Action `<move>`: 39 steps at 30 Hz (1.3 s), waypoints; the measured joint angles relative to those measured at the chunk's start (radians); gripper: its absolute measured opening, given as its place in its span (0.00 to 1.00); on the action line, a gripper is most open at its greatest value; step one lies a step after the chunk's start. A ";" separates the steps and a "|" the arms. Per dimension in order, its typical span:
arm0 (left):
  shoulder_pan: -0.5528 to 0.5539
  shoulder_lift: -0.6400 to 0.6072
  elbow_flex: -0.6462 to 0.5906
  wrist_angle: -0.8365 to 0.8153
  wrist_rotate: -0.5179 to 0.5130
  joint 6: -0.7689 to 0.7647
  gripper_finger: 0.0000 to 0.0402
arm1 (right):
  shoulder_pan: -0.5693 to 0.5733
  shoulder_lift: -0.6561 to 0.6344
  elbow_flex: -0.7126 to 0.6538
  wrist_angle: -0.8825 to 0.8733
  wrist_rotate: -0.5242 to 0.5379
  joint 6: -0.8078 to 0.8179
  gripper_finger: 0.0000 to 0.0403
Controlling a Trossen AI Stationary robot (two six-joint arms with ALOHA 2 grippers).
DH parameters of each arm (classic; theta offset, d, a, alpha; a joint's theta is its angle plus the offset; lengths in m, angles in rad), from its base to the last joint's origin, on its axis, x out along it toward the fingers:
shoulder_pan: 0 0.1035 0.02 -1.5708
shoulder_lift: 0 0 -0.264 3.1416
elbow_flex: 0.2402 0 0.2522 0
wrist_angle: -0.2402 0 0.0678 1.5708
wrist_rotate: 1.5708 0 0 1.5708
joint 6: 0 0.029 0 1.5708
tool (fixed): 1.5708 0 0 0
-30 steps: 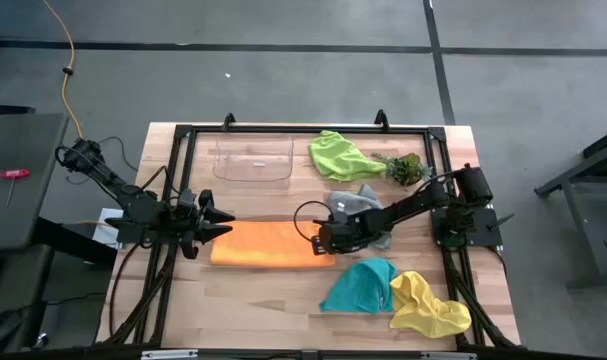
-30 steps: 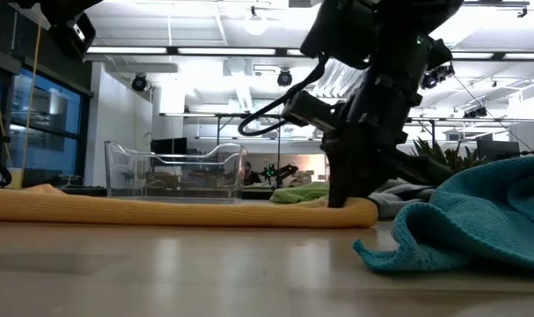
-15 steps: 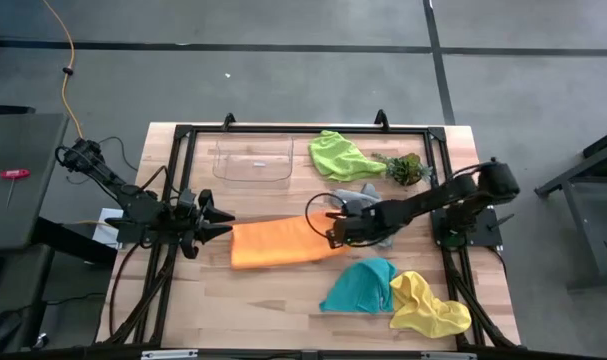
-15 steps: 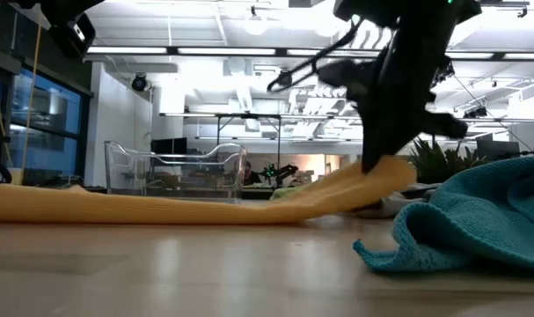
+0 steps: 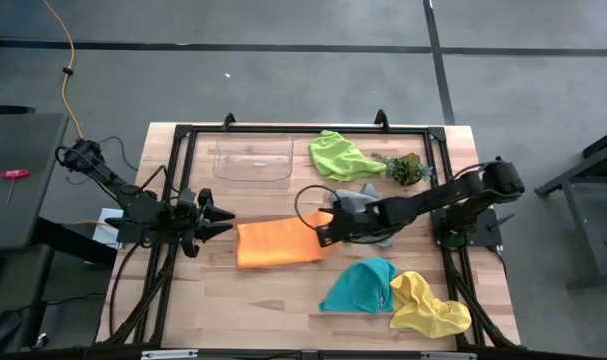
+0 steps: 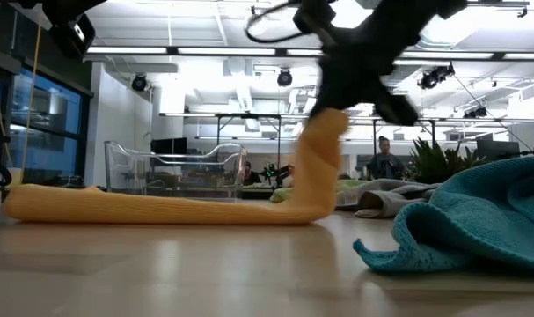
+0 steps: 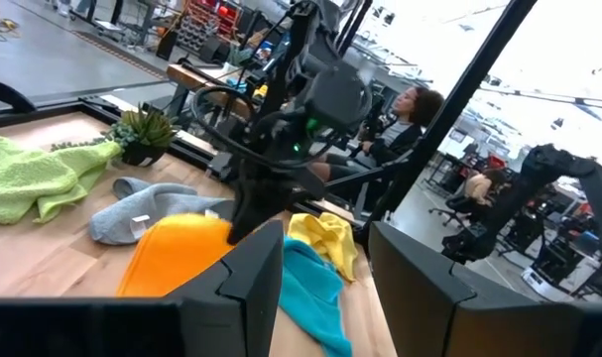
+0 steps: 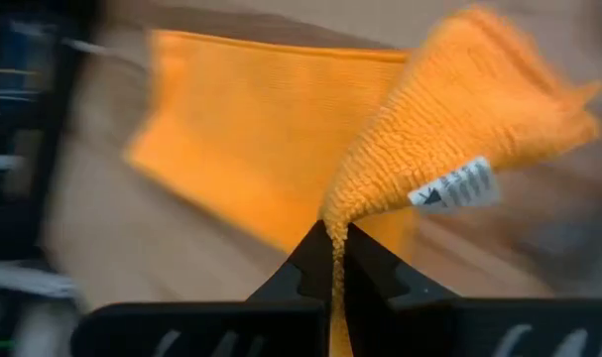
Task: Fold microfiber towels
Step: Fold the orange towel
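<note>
Pinching the right edge of the soft orange microfiber towel (image 5: 276,243) in my closed right hand (image 5: 326,229), I hold it lifted while the rest lies mid-table (image 5: 283,300). The fold is under way; next I'd judge carrying this edge over onto the far edge. My left hand (image 5: 221,220) waits half-open beside it.

One camera looks straight down on the counter (image 5: 283,290), one sits level at its surface, and both wrist cameras, close behind each gripper, share the orange towel (image 5: 275,243).
</note>
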 joint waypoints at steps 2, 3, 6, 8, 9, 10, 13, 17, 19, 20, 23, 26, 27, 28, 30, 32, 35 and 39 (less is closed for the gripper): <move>0.000 0.000 0.000 0.000 0.000 -0.016 0.35 | 0.005 0.033 0.001 0.099 -0.002 -0.012 0.00; 0.000 0.000 0.000 -0.001 0.000 -0.025 0.35 | 0.006 0.050 0.001 0.147 -0.002 -0.014 0.00; 0.000 0.000 0.000 -0.002 0.001 -0.033 0.35 | 0.010 0.098 0.029 0.209 -0.008 -0.024 0.00; 0.000 0.000 0.000 -0.007 0.002 -0.034 0.35 | 0.010 0.135 0.075 0.213 -0.010 -0.046 0.00; 0.000 0.000 0.000 -0.013 0.003 -0.034 0.35 | 0.010 0.153 0.101 0.215 -0.016 -0.061 0.00; 0.000 0.000 0.000 -0.024 0.005 -0.034 0.35 | 0.010 0.173 0.131 0.215 -0.023 -0.079 0.00; 0.000 0.000 0.000 -0.078 0.034 -0.078 0.35 | 0.009 0.242 0.224 0.219 -0.051 -0.130 0.00; -0.003 0.003 0.000 -0.216 0.143 -0.236 0.33 | -0.001 0.333 0.337 0.215 -0.078 -0.179 0.00; -0.015 0.006 0.000 -0.327 0.204 -0.334 0.31 | -0.010 0.372 0.381 0.217 -0.090 -0.187 0.00; -0.023 0.010 0.000 -0.388 0.231 -0.384 0.31 | -0.014 0.387 0.397 0.218 -0.095 -0.189 0.00; -0.052 0.016 0.000 -0.541 0.270 -0.503 0.29 | -0.026 0.421 0.425 0.214 -0.085 -0.167 0.00; -0.081 0.016 0.000 -0.588 0.273 -0.549 0.27 | -0.037 0.432 0.427 0.215 -0.080 -0.152 0.00; -0.088 0.016 0.000 -0.586 0.271 -0.547 0.27 | -0.038 0.434 0.425 0.215 -0.081 -0.152 0.00; -0.094 0.016 0.000 -0.576 0.268 -0.539 0.26 | -0.038 0.434 0.423 0.214 -0.082 -0.152 0.00; -0.101 0.016 0.000 -0.558 0.266 -0.521 0.26 | -0.037 0.434 0.423 0.215 -0.088 -0.153 0.00; -0.101 0.016 0.000 -0.548 0.255 -0.514 0.26 | -0.037 0.436 0.423 0.219 -0.087 -0.154 0.00; -0.101 0.016 0.000 -0.548 0.236 -0.512 0.26 | -0.035 0.437 0.423 0.226 -0.087 -0.163 0.00; -0.101 0.016 0.000 -0.548 0.236 -0.493 0.26 | -0.035 0.437 0.422 0.252 -0.088 -0.179 0.02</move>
